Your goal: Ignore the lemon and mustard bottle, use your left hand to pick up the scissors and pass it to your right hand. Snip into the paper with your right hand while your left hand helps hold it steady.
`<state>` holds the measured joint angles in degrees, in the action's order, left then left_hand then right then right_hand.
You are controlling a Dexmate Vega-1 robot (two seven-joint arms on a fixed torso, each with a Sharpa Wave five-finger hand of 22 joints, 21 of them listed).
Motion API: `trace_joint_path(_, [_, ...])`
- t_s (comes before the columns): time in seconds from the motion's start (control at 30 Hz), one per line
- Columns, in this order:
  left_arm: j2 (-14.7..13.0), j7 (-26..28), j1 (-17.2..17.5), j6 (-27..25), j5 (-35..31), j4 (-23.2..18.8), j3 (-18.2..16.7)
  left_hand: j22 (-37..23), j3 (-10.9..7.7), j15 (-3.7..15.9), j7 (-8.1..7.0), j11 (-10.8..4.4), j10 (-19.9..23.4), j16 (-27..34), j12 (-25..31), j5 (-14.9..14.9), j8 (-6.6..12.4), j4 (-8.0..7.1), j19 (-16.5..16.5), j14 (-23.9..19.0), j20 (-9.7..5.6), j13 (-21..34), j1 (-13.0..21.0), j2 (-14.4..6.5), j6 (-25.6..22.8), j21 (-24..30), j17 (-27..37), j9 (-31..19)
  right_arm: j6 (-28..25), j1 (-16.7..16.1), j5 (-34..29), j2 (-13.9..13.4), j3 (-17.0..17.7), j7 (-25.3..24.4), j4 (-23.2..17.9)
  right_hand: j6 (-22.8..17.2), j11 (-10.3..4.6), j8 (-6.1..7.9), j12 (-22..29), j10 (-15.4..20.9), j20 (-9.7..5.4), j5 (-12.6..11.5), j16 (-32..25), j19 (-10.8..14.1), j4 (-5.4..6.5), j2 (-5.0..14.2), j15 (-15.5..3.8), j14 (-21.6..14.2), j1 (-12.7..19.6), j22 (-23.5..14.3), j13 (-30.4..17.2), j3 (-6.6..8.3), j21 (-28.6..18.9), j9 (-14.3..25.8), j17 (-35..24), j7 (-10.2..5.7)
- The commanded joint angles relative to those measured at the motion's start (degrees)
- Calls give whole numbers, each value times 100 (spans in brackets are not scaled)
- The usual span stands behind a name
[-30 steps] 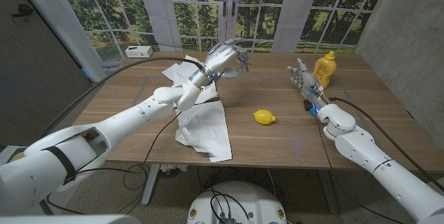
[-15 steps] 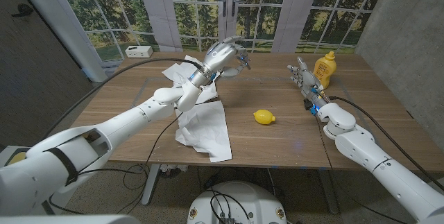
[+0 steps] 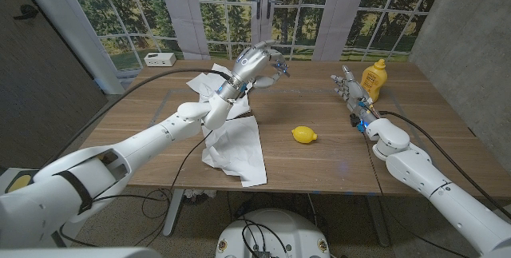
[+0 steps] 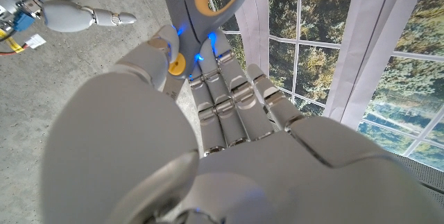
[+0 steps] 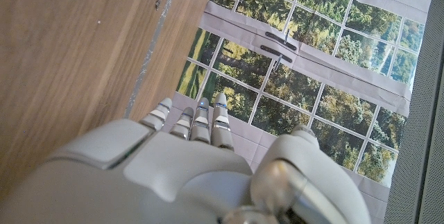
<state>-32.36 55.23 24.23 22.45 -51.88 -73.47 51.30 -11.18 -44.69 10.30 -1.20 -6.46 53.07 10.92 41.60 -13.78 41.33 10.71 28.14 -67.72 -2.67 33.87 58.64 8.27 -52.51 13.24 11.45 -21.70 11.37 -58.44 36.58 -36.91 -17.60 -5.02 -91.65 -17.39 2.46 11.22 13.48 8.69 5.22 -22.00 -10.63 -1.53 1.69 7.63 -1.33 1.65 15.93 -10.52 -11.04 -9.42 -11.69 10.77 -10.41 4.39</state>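
Left hand point(image 3: 254, 65): raised above the far part of the wooden bench point(image 3: 319, 162), fingers closed around the grey-and-yellow-handled scissors point(image 3: 277, 69). In the head view the scissors project from the hand's right side, toward the middle of the bench. In the left wrist view the yellow-lined grey handle loop point(image 4: 208, 2) stands just beyond the fingertips point(image 4: 208, 78), with the thumb pressed against its side; the scissors are clear of the bench surface. How the blades stand cannot be told.

Right hand point(image 3: 349, 90): held up over the right part of the bench, fingers straight, close together and pointing about level toward the far side of the bench, holding nothing. The right wrist view shows the same straight fingers point(image 5: 201, 123) with only bench and window backdrop beyond them.

Taking the small yellow lemon point(image 3: 303, 135) as the landmark:
- The scissors and left hand are beyond it and somewhat to its left, well apart from it.
- The right hand is to its right and a little farther back.
- The yellow mustard bottle point(image 3: 372, 79) stands upright just behind and beside the right hand.
- The crumpled white paper sheets point(image 3: 235, 146) lie to the lemon's left, under the left forearm, reaching to the near edge of the bench.

The two hands are well apart, with open bench between them.
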Motion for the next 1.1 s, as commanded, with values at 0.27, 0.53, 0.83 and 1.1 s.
trace_joint_path(0.27, [56, 242, 95, 206, 96, 2, -63, -9, -242, 352, -1047, -534, 381, 227, 2, -165, -25, -250, 47, -1054, -744, 133, 220, -59, -1017, -18, 226, -67, 63, -70, 10, -18, 35, -5, -62, -51, -49, 4, -16, 17, 12, 22, -4, 24, -7, 33, 23, 0, -5, -31, -9, 26, -18, 10, -10, -19])
trace_joint_path(0.53, [82, 330, 160, 348, 192, -4, -112, 4, -120, 345, -1044, -544, 268, 438, -51, -202, -80, -295, 64, -1260, -752, 185, 269, -124, -1001, -40, 413, -93, 67, -133, 7, -35, 59, -47, -137, -57, -46, 6, -15, 19, 9, 24, -3, 25, -6, 30, 23, 4, -7, -31, -9, 27, -19, 10, -10, -19])
trace_joint_path(0.83, [139, 364, 297, 532, 460, -56, -261, 29, 41, 345, -1045, -516, 255, 893, -161, -223, -136, -297, 81, -1314, -757, 152, 341, -135, -1077, -77, 688, -50, 117, -165, -15, -38, 64, -39, -157, -58, -42, 6, -15, 21, 13, 26, -4, 24, -5, 27, 27, 2, -10, -30, -9, 31, -18, 10, -10, -27])
trace_joint_path(1.1, [314, 211, 452, 797, 978, 9, -472, 72, 117, 349, -939, -482, 468, 1057, -276, -339, -94, -198, 61, -1326, -779, 16, 567, -1, -1443, -144, 660, 68, 130, -123, -48, -28, 38, -10, -129, -53, -51, 3, -15, 24, 9, 27, -3, 27, -4, 26, 30, 3, -10, -30, -9, 35, -18, 10, -10, -21])
